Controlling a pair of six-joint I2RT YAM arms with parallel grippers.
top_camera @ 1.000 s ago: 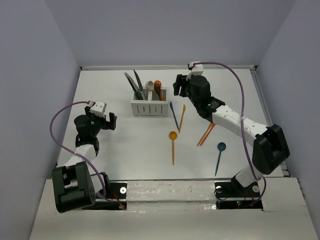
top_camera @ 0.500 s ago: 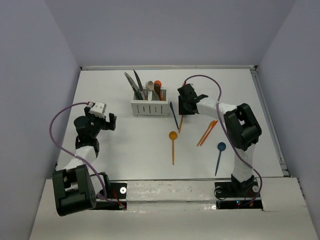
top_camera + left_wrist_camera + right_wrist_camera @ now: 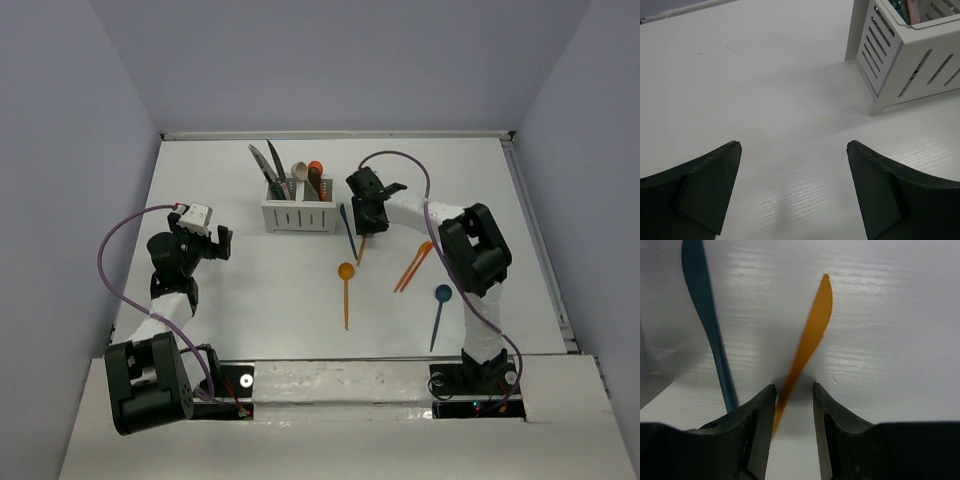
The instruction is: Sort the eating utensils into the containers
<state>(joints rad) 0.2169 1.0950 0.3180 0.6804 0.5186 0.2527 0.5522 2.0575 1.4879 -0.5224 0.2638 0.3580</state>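
The right hand [image 3: 794, 390] tips down onto the desk [image 3: 890, 315], its fingers narrowly apart astride the orange knife [image 3: 810, 335], with a gap still showing beside the handle. A blue knife [image 3: 705, 315] lies just left. The white caddy [image 3: 297, 215] stands upper centre. At the left of the frame, the left hand [image 3: 792, 150] hangs wide open and empty.

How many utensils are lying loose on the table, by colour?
Orange: 4 (orange knife, orange spoon, two thin orange pieces)
Blue: 2 (blue knife, blue spoon)
Total: 6
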